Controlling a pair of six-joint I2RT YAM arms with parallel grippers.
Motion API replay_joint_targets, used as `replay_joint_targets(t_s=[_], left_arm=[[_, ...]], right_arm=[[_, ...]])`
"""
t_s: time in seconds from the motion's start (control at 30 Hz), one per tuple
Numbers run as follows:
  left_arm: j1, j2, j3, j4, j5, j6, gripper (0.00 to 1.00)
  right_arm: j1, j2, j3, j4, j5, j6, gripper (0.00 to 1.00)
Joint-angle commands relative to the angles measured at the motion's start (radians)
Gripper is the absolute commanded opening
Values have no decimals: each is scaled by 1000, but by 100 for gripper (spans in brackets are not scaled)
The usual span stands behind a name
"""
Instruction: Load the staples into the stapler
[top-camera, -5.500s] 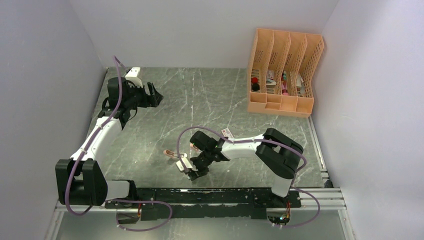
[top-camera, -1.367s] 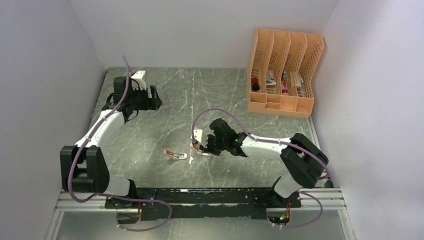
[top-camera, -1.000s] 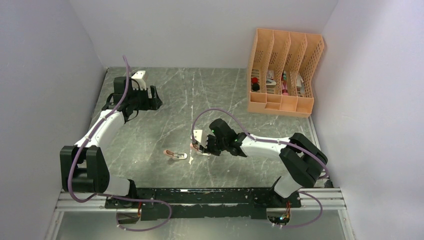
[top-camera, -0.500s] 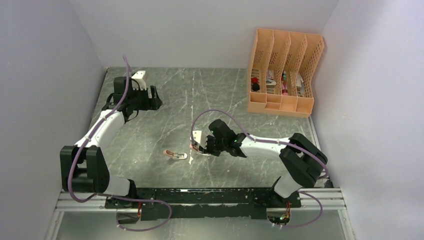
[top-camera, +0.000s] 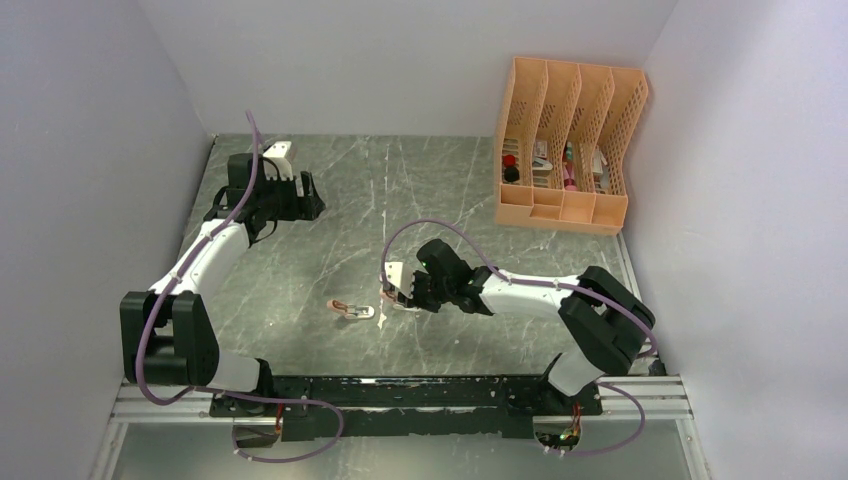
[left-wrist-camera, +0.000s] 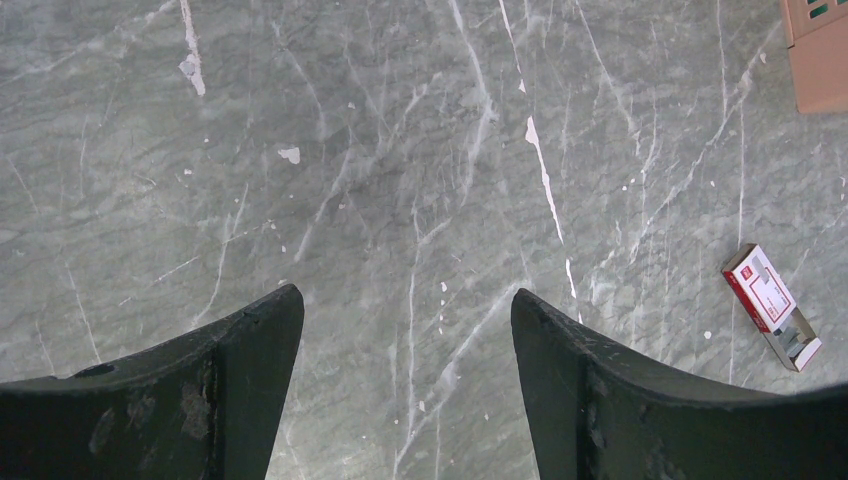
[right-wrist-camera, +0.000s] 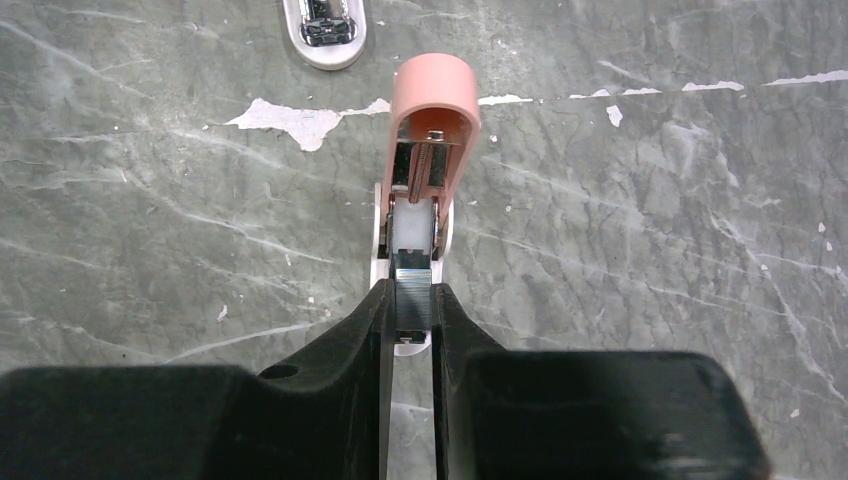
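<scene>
Staple strip (right-wrist-camera: 412, 282), silvery, pinched by the right end effector (right-wrist-camera: 411, 298) at the white channel of the opened salmon-pink stapler (right-wrist-camera: 432, 105) on the desk (right-wrist-camera: 650, 250); second stapler (right-wrist-camera: 322, 28) just beyond. Left end effector (left-wrist-camera: 405, 300) spread, empty; staple box (left-wrist-camera: 768, 303) lies apart.

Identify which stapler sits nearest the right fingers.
The stapler with its pink top swung open, its tray directly at the right fingers; the other stapler lies apart, farther off.

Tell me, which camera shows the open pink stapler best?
Right wrist: the stapler sits centre frame, lid up, staple channel visible. The top view shows it small and partly hidden by the right end effector; the left wrist view misses it.
</scene>
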Motion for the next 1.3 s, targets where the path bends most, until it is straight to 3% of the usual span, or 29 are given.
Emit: replay_joint_targets(t_s=[0.0, 0.73, 1.27], left_arm=[[-4, 5, 36, 0, -11, 10, 80], [-5, 8, 38, -1, -11, 10, 80], [-5, 8, 38, 2, -8, 8, 80]], right_arm=[[6, 14, 15, -5, 21, -3, 13], [4, 44, 49, -90, -27, -4, 14], [-11, 73, 163, -306, -36, 0, 14]])
